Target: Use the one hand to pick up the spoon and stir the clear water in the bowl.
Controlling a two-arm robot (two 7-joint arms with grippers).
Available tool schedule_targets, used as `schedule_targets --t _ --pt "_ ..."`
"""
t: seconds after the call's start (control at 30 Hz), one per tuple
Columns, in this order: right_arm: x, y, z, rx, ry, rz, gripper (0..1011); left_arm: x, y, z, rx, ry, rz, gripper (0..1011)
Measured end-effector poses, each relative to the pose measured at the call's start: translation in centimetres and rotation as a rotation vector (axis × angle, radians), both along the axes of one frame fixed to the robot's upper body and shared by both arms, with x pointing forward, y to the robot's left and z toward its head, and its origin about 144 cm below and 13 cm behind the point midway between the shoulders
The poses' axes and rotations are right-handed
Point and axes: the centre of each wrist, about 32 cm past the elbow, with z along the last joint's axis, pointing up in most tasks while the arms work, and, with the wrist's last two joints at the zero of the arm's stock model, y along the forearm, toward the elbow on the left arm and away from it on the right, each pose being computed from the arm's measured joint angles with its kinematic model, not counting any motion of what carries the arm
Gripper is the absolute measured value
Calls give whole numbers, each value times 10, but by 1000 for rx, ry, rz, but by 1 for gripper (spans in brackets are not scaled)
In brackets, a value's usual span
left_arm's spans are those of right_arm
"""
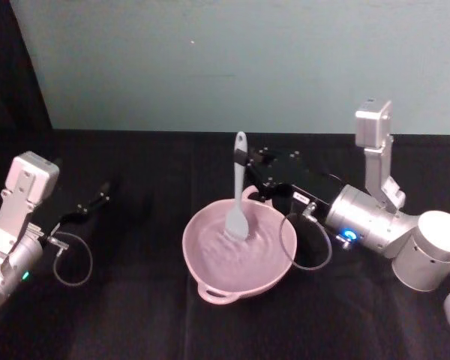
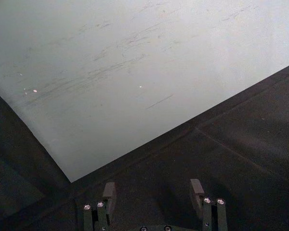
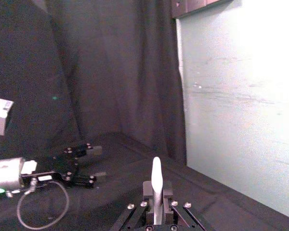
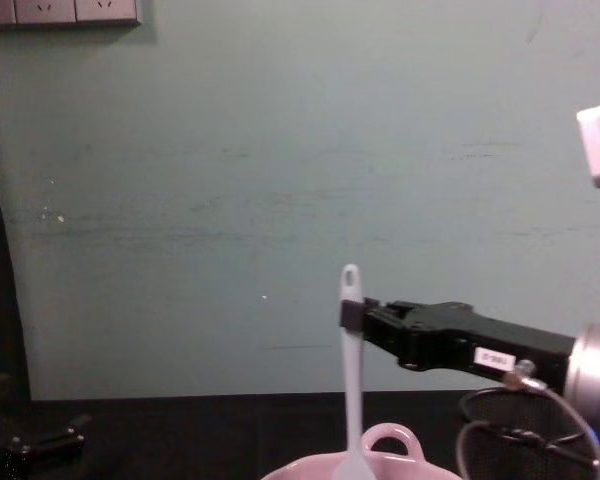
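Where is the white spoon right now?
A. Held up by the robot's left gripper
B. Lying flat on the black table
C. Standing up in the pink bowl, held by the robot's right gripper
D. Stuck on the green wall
C. The right gripper is shut on the handle of the spoon, whose wide end dips into the bowl. The left gripper sits open off to the side.

The desk [image 1: 135,322] has a black surface and reaches back to a pale wall [image 1: 210,60]. A pale pink bowl [image 1: 247,291] stands on it near the middle, its loop handle [image 1: 217,295] turned to the front side.
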Motion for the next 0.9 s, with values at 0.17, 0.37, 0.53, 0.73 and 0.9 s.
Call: schedule_targets --t 0.17,0.37,0.53,0.73,0.9 --pt "-5 -12 3 -14 -16 -23 110 0 0 0 0 0 0 1005" --pt "-13 -19 6 -27 -32 -24 110 0 0 0 0 0 0 1005" --pt "-23 -22 8 -32 -38 -13 109 0 0 0 0 0 0 1005" --pt "-36 -16 9 -28 -34 21 110 0 0 0 0 0 0 1005" --pt "-45 -6 6 -25 -23 63 110 0 0 0 0 0 0 1005"
